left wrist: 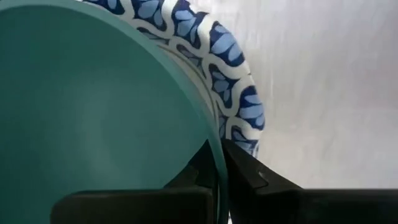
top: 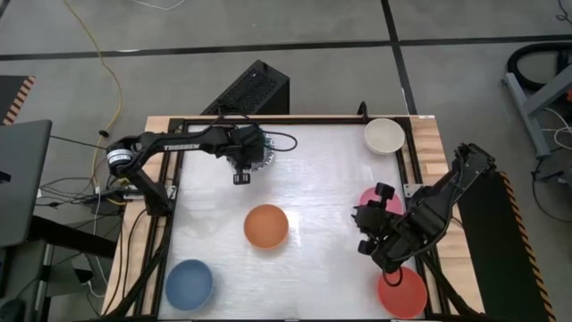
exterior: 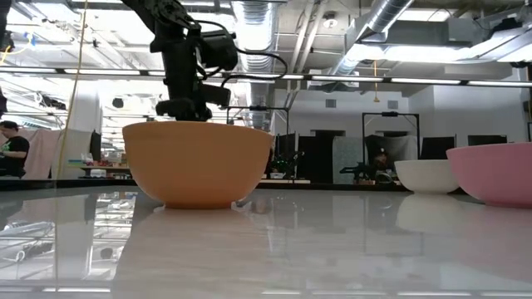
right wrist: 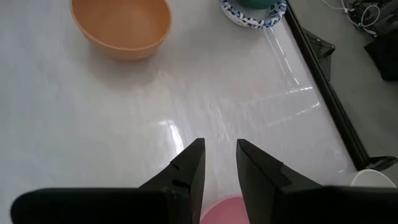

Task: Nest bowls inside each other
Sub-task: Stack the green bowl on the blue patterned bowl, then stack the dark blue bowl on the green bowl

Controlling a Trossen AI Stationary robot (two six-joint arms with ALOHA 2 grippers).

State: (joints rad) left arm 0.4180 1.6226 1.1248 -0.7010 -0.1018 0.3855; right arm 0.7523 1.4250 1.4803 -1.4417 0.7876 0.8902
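Bowls, small and round, all upright on the white tabletop: orange bowl (top: 266,225) near the centre; blue bowl (top: 189,283) at the near left corner; red bowl (top: 401,292) at the near right corner; pink bowl (top: 372,198) on the right side, partly hidden; cream bowl (top: 384,135) at the far right corner. A green bowl (left wrist: 93,118) sits nested inside a white bowl with a blue patterned rim (left wrist: 233,93) at the far left-centre, the green rim standing above the patterned one.
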